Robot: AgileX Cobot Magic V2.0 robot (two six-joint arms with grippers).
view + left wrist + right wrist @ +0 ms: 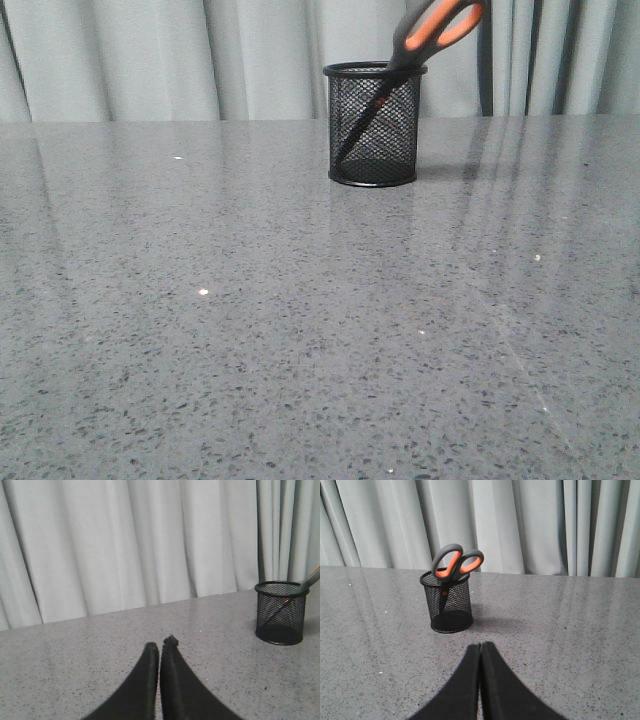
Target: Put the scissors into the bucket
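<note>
The black wire-mesh bucket (374, 125) stands upright at the back of the grey table. The scissors (440, 28) stand inside it, blades down, leaning right, with the dark grey and orange handles sticking out above the rim. The bucket (446, 602) and the scissors' handles (454, 564) also show in the right wrist view, and the bucket (280, 612) in the left wrist view. My left gripper (160, 644) is shut and empty, far from the bucket. My right gripper (481, 645) is shut and empty, a short way from the bucket. Neither gripper shows in the front view.
The speckled grey table (300, 320) stretches from the front edge to a grey-green curtain (150, 50) that hangs behind its back edge. Nothing else stands on the table.
</note>
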